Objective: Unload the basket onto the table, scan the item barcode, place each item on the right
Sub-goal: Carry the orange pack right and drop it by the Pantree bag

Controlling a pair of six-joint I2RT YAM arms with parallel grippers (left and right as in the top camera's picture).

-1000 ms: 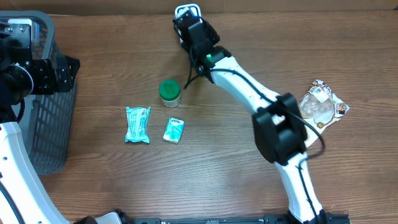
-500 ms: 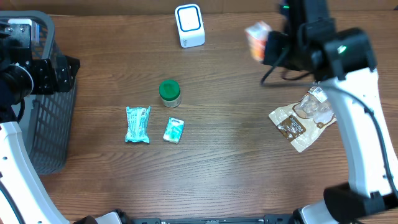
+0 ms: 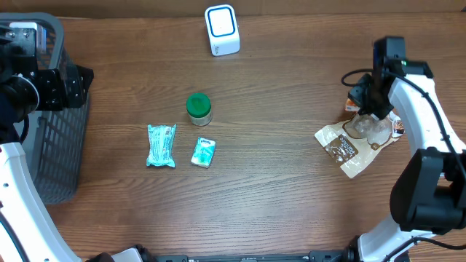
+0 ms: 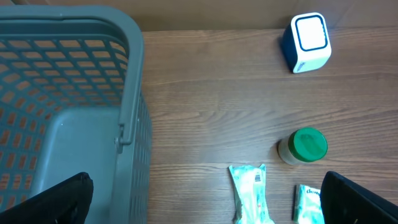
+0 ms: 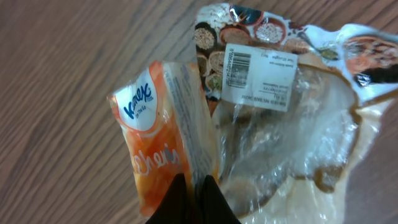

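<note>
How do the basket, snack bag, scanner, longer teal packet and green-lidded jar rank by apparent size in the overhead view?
1. basket
2. snack bag, partly hidden
3. scanner and longer teal packet, too alike to rank
4. green-lidded jar

The table (image 3: 291, 204) is brown wood grain with a pretty matt finish. The basket (image 4: 134, 74) is dull grey moulded plastic, and the scanner (image 3: 221, 29) is smooth, glossy white plastic. The orange tissue pack (image 5: 161, 149) and teal packs (image 3: 161, 145) are in shiny plastic film, the bag (image 5: 298, 137) is clear crinkly plastic with a matt paper label (image 5: 258, 78), and the jar lid (image 3: 198, 104) looks like smooth green plastic.
</note>
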